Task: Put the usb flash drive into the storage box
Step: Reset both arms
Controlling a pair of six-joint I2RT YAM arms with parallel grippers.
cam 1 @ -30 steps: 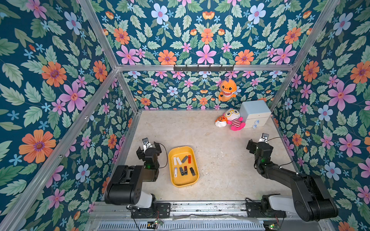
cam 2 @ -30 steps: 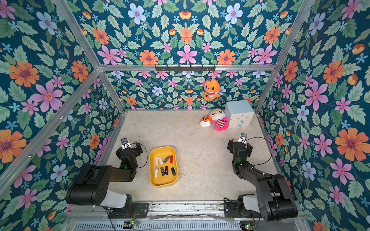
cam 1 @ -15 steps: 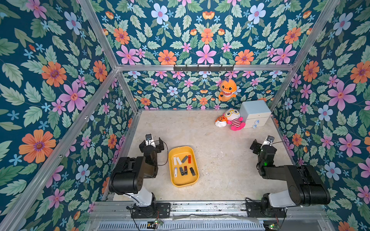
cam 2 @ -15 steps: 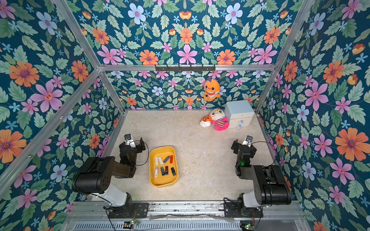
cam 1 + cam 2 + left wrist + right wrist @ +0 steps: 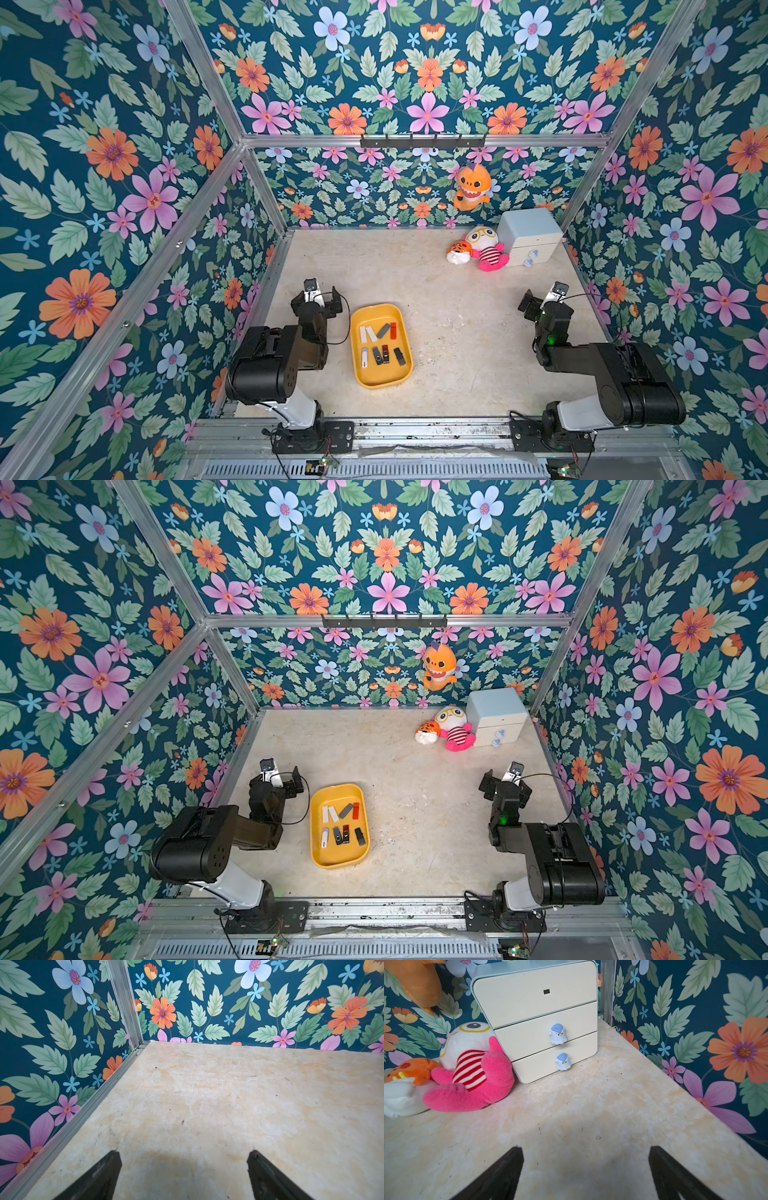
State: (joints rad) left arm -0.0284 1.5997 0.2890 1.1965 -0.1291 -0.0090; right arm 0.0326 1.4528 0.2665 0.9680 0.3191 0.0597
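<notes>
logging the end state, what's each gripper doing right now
Black left gripper: open, holding nothing.
Black right gripper: open, holding nothing.

The pale desk (image 5: 449,316) bears a yellow storage box (image 5: 381,380) near its front edge, left of middle; a drawer cabinet (image 5: 528,232) stands in the far right corner, pink plush (image 5: 487,251) and tiger plush (image 5: 458,252) beside it

Bare tabletop (image 5: 207,1095) runs ahead of the left gripper (image 5: 184,1152) to the wall corner (image 5: 133,1022). Ahead of the right gripper (image 5: 585,1147), the drawer cabinet (image 5: 537,1022) and pink plush toy (image 5: 471,1088) stand in the way.
</notes>
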